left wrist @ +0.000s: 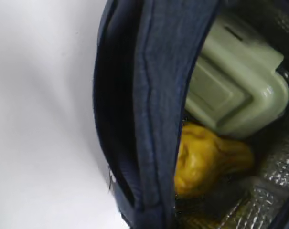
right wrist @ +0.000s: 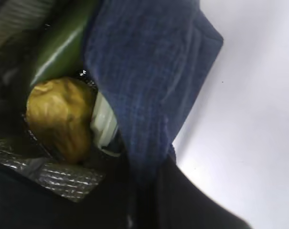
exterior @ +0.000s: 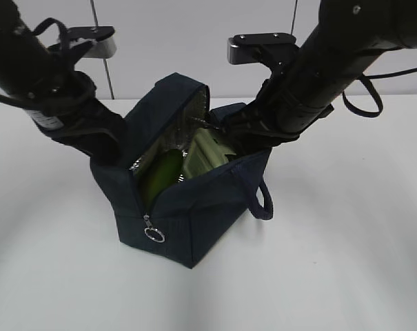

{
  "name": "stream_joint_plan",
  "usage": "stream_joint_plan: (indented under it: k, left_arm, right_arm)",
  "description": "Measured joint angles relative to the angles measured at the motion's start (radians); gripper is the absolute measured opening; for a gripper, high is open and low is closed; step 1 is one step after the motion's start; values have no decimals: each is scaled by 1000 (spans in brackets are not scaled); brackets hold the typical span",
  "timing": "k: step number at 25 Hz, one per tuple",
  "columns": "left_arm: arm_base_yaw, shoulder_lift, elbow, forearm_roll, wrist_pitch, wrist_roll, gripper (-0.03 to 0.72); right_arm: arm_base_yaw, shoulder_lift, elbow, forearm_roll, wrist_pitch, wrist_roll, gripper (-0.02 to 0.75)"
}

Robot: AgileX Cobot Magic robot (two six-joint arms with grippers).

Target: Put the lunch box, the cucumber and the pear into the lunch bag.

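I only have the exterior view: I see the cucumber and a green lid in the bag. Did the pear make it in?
Observer: Yes. The left wrist view shows the pear inside the lunch bag, under the lunch box.
Operator: Is the pear touching the cucumber?
Observer: In the right wrist view the cucumber lies right above the pear, apparently touching it.
Operator: Are the grippers holding the bag?
Observer: The right wrist view shows the right gripper's fingers closed on the bag's fabric. Both arms press close against the bag's sides, but I cannot tell about the left gripper.
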State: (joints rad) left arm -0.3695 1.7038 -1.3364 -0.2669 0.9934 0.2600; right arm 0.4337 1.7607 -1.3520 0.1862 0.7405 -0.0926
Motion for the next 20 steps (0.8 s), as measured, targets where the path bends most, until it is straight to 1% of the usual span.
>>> stream_joint_plan:
  k: [3,5,6,7,8,9,10,11,12,13,14,15,16,18,20]
  left_arm:
    - [-25,33,-30,-1,9,-9,2]
    - [-28,38,-33,-10,9,-11,4]
    - [-29,38,-33,-17,8,-11,13]
    - [-29,38,-33,-24,6,-13,38]
    - [-29,38,-33,-25,6,-14,69]
    - [-29,38,-33,-27,4,-14,121]
    - [-29,38,-33,-28,1,-15,186]
    - [-29,35,-33,-32,-3,-15,243]
    - [-30,29,-33,-33,-8,-15,308]
    - [-30,21,-33,-32,-15,-15,362]
    - [-31,6,-32,-32,-29,-15,399]
    - [-32,-14,-32,-32,-42,-15,417]
    - [-32,-37,-27,-33,-62,-10,430]
    - [-32,-88,-6,-49,-104,10,438]
    - [-32,-140,41,-77,-150,34,441]
  right_arm:
    - [5,-14,12,27,-14,-21,17]
    - [5,-14,14,29,-18,-22,18]
    - [5,-14,16,27,-18,-25,26]
    - [5,-14,16,24,-18,-28,45]
    - [5,-14,16,23,-20,-33,88]
    - [5,-14,16,23,-24,-37,157]
    - [5,-16,16,23,-29,-42,231]
    - [5,-20,16,23,-34,-51,347]
    - [5,-24,16,23,-39,-59,412]
    - [5,-32,16,23,-46,-67,498]
    - [5,-43,16,23,-56,-72,559]
    - [5,-57,16,23,-63,-74,592]
    - [5,-71,16,23,-68,-76,603]
    - [5,-107,16,23,-74,-87,598]
    - [6,-149,30,27,-99,-109,582]
